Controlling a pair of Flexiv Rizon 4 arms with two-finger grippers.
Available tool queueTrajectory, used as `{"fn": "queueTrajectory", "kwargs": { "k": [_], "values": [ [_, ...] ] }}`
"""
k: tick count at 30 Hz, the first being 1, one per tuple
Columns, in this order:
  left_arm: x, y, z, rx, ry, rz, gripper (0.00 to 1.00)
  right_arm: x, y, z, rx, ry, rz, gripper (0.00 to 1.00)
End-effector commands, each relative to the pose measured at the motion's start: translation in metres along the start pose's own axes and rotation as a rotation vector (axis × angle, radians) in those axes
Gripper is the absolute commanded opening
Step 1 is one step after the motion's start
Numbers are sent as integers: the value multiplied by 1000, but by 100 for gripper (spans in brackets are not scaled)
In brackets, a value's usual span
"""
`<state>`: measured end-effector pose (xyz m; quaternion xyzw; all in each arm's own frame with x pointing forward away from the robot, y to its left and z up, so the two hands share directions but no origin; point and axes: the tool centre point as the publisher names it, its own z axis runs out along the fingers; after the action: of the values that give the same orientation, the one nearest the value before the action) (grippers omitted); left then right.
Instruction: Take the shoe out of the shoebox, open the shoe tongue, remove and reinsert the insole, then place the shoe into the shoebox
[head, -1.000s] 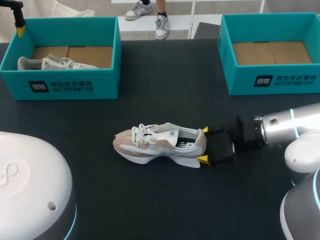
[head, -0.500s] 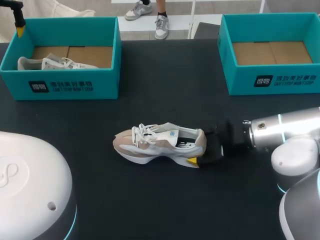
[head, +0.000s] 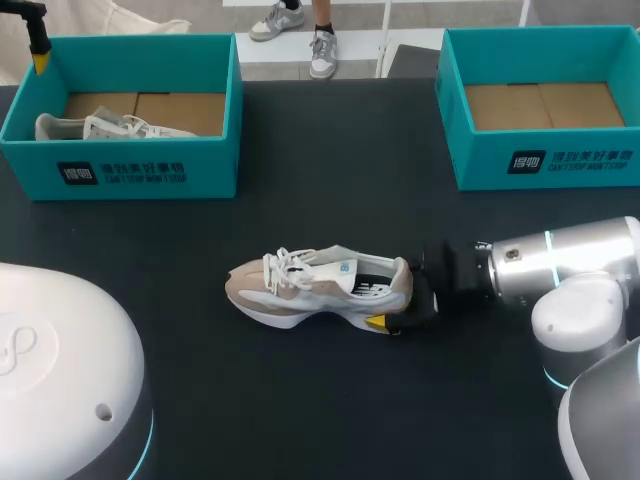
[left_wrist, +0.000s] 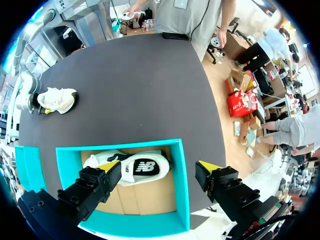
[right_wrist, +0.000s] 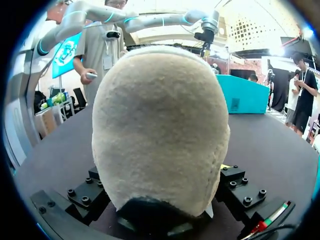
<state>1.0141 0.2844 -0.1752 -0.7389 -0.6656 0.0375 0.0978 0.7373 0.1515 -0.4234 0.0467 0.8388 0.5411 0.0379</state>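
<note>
The shoe (head: 300, 290) stands on its sole near the middle of the black table (head: 330, 400), outside both boxes. Its toe points toward our left and its heel toward our right arm. The first step, taking it out of the shoebox, therefore looks done.

The right gripper (head: 388, 295) is at the heel. In the right wrist view the beige heel fills the space between the two fingers, which touch it from both sides, so we judge that this pincer holds the shoe by the heel. In the head view only one yellow tip shows, against the sole; the other is hidden behind the heel.

The laces (head: 285, 265) look fastened and the tongue (head: 338, 262) lies flat. We can make out the insole inside the dark opening. We judge that opening the tongue, working the insole and putting the shoe back are all left to do, so the task is in its early part.

Further out, the right shoebox (head: 545, 160) stands at the far right of the table and shows its brown cardboard floor. The left shoebox (head: 140, 170), at the far left, holds a second shoe (head: 100, 127), a white one. The left gripper (left_wrist: 159, 167) hangs above this box with its fingers wide apart, touching nothing.
</note>
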Motion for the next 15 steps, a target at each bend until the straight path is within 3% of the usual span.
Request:
{"fn": "queueTrajectory", "kwargs": {
  "k": [1,15],
  "values": [
    [1,0,0,1,1,1,100,1,-1,-12,25,20,-2,0],
    [1,0,0,1,1,1,100,3,-13,-42,78,70,-2,0]
  ]
}}
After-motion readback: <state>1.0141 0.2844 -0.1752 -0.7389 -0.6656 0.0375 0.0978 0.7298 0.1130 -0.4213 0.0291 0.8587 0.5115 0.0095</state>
